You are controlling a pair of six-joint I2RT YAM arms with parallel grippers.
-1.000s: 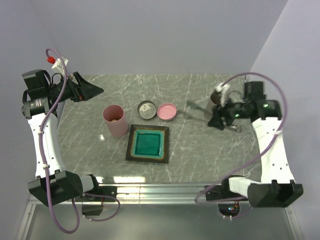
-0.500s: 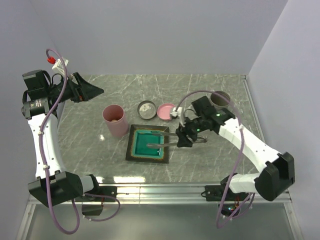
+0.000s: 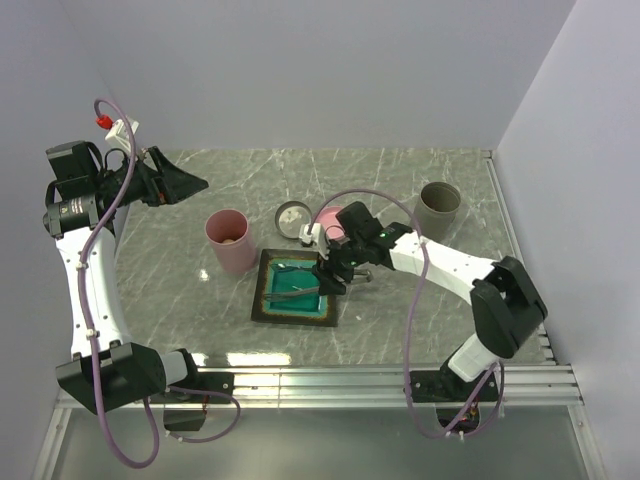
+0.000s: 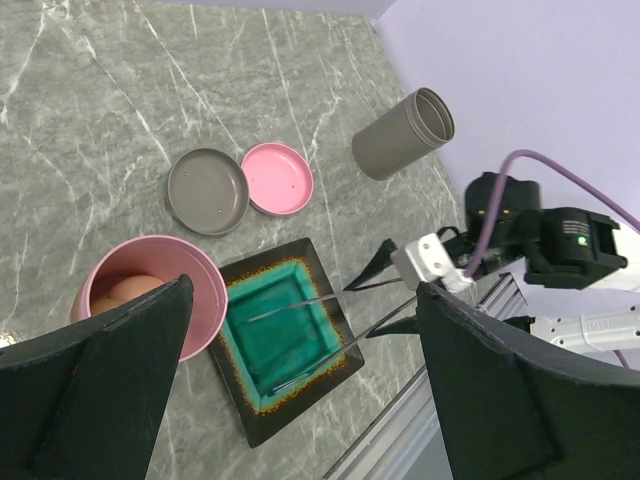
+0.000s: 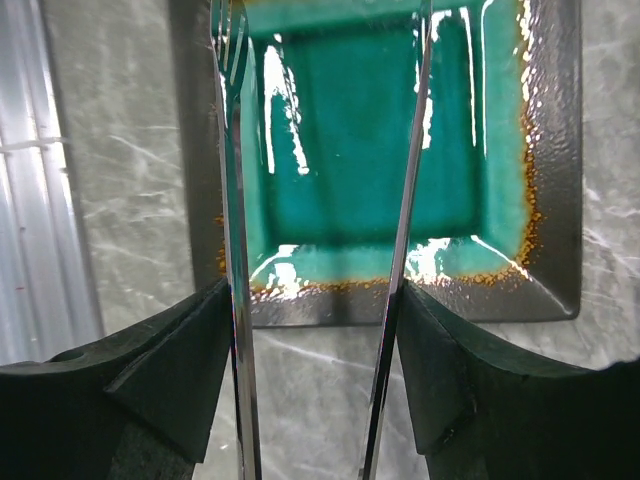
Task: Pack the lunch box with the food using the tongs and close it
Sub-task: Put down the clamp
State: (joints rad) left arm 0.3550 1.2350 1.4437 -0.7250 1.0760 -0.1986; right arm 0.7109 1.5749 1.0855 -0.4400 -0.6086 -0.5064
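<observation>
The right arm reaches low across the table from the right, bringing the right gripper (image 3: 331,276) to the near right edge of the teal plate (image 3: 260,305). Its fingers (image 5: 170,370) pinch the tongs (image 5: 231,200) from outside. Each slim arm lies against the inner face of a finger, and the two arms run out over the plate's glaze with a gap between them. The left arm stands folded high at the far left corner, with the left gripper (image 3: 193,183) pointing right above the table, jaws spread wide and holding nothing.

The lunch box (image 3: 230,242) stands upright and open just left of the plate. Its pink lid (image 4: 278,178) lies flat behind the plate, touching a grey lid (image 4: 207,190). A grey cup (image 3: 440,205) stands well off to the right.

In the top view the right arm covers part of the pink lid, while the left wrist view shows it whole. That view also looks down into the lunch box, where the food (image 4: 125,290) — pale orange rounded pieces — sits inside. Only the right wrist view shows the tong arms resting against the finger pads.
</observation>
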